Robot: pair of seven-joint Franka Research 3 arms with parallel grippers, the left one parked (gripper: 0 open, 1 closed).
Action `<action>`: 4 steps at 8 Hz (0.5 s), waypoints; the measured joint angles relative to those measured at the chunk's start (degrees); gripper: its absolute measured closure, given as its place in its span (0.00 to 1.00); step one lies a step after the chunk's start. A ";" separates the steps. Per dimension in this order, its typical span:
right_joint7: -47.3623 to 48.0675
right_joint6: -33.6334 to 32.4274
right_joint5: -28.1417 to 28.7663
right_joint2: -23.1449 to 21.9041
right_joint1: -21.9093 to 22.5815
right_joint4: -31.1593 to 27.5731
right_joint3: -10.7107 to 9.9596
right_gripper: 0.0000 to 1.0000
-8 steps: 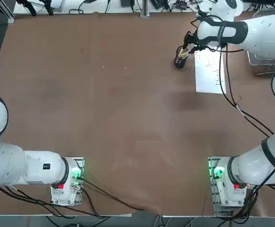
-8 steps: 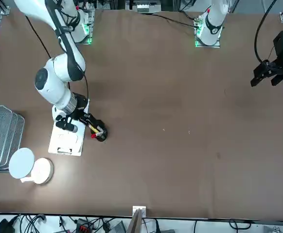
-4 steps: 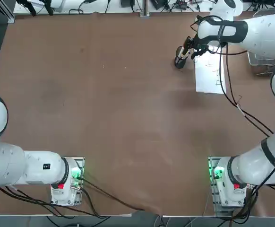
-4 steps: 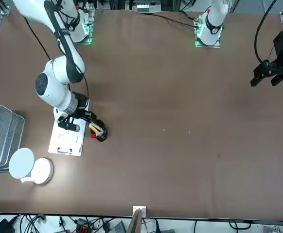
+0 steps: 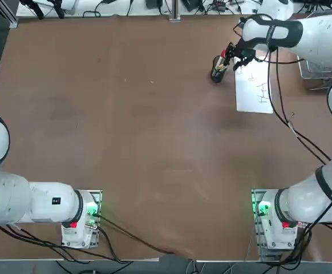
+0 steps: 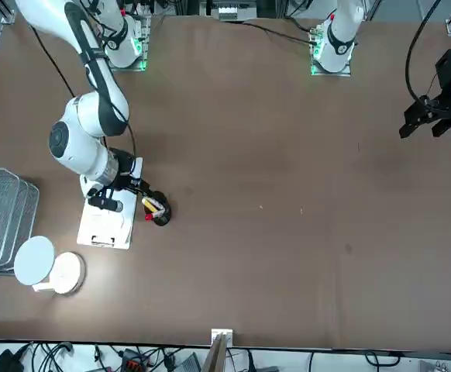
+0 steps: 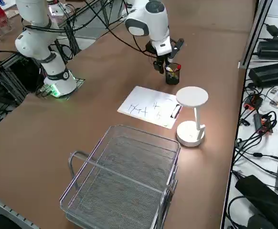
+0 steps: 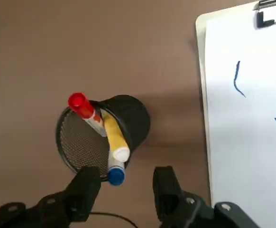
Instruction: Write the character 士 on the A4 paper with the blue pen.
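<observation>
A brown table (image 5: pixel 154 142) fills the view; cables (image 7: pixel 258 119) and black power units (image 7: pixel 275 71) crowd the floor beyond its far edge.

A brown desk (image 5: pixel 126 114) carries the A4 paper (image 5: pixel 254 85) at its far right, a black pen cup (image 5: pixel 217 73) just beside it, a white lamp (image 7: pixel 191 119) and a wire basket (image 7: pixel 124 181).

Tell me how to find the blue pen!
Look at the white A4 paper, then the black mesh cup beside it. Three pens stand inside; the blue pen has the blue cap, unlike the red pen and yellow pen.
</observation>
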 joint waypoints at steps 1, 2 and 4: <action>-0.07 -1.26 1.23 0.62 0.00 1.61 -0.01 0.30; -0.13 -1.62 1.90 1.21 0.00 2.35 -0.01 0.30; -0.23 -1.66 2.15 2.11 0.00 2.56 -0.02 0.30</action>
